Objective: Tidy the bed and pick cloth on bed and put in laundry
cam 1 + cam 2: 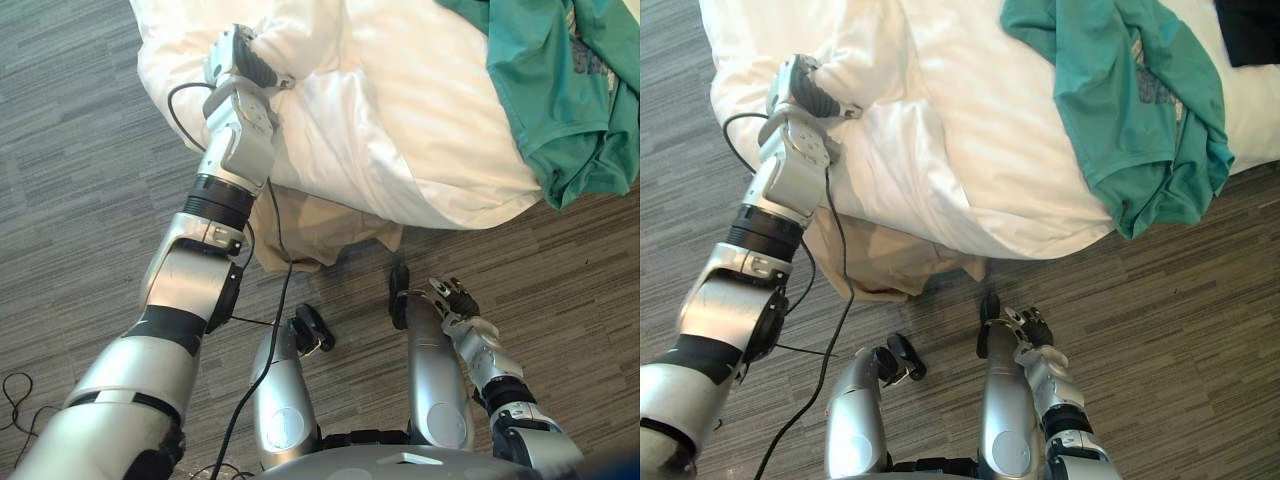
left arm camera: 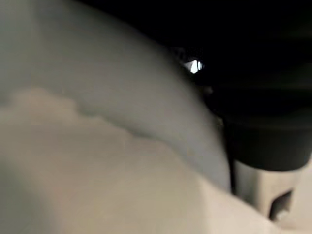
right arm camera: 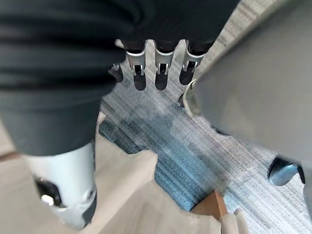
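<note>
Reaching into the white duvet (image 1: pixel 400 120), the left hand (image 1: pixel 240 60) is buried in its folds; the fingers' state cannot be told.
The right hand (image 1: pixel 462 305) is held low over the floor (image 1: pixel 80 150), fingers straight and empty; further right, the teal cloth (image 1: pixel 1130 110) is draped over the duvet's edge, untouched.

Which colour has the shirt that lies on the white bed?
The shirt is teal green, clearest in the right eye view.
</note>
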